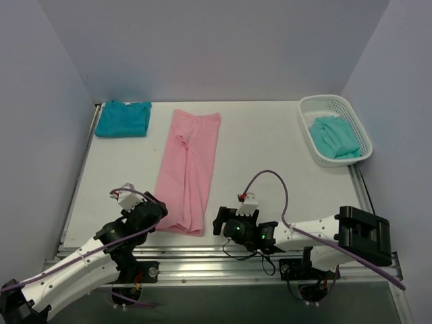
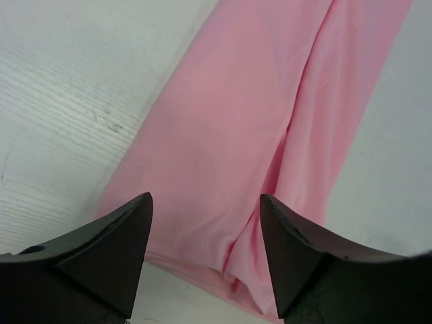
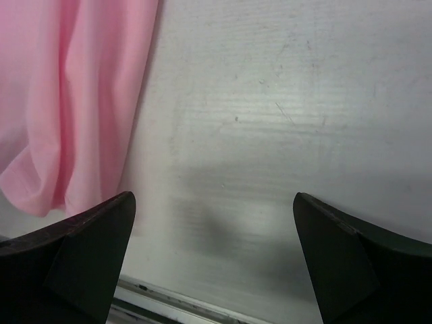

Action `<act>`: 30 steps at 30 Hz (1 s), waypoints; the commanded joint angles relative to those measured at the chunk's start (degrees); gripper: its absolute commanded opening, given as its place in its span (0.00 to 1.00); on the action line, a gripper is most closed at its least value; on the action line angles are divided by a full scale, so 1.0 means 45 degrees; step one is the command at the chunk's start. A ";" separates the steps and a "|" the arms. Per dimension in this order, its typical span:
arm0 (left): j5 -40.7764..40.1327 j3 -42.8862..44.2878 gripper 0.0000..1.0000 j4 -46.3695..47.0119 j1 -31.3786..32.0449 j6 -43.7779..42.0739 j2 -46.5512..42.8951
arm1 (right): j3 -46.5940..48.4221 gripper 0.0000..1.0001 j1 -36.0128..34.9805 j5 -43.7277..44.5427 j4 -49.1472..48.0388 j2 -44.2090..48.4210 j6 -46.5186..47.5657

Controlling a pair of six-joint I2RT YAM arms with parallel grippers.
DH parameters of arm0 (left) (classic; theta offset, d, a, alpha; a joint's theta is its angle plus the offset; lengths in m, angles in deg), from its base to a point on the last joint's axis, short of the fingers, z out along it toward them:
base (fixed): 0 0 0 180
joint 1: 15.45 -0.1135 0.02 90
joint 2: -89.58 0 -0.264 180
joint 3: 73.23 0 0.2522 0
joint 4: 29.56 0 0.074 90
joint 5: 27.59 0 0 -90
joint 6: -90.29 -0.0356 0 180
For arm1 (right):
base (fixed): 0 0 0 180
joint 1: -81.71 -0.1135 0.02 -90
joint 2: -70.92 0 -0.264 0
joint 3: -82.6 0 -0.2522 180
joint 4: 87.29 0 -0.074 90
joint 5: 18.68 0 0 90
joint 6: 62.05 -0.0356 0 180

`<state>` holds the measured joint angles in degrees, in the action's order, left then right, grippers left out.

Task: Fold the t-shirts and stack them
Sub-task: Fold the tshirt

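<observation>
White tabletop [image 1: 270, 169] fills the workspace between pale lavender walls. The light pink t-shirt [image 1: 189, 169] lies on it as a long narrow strip, its sides already folded in lengthwise and its near hem just ahead of both arms.

The left gripper [image 2: 206, 202] hangs over that near end. Its fingers [image 2: 108, 250] stand apart with nothing pinched. Pink cloth runs flat between them and away beyond their tips, and a lengthwise crease lies closer to the right-hand finger. The right gripper [image 3: 214, 199] is spread wide over bare table. The shirt's rumpled near corner sits just outside its left fingertip, and nothing lies between the tips.

Well beyond the left gripper's fingers, in the far corner, rests a deep teal t-shirt [image 1: 123, 119], folded into a compact square. Far ahead of the right gripper's fingers, a mint-teal t-shirt [image 1: 334, 137] is bunched inside a white mesh basket [image 1: 331, 98].

By this layout, one shirt looks finished, the pink one is mid-fold and the third is untouched. The crosswise fold seems to be the step in hand. It would call for the left fingers to drop and close on the near hem. The right gripper would slide toward its own left to take the other corner. Both would then carry the hem to the far end together, low and level so the strip does not spring open.
</observation>
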<state>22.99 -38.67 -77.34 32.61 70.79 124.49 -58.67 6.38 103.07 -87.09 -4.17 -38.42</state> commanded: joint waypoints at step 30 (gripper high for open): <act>-0.1025 -0.0012 0.77 -0.1131 -0.0053 0.1990 0.0367 | 0.2751 0.52 0.1232 -0.5239 -0.5600 -0.6790 0.1174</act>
<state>20.94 -39.37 -79.59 32.56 74.81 126.55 -44.79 12.04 83.79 -118.48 -31.54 -32.23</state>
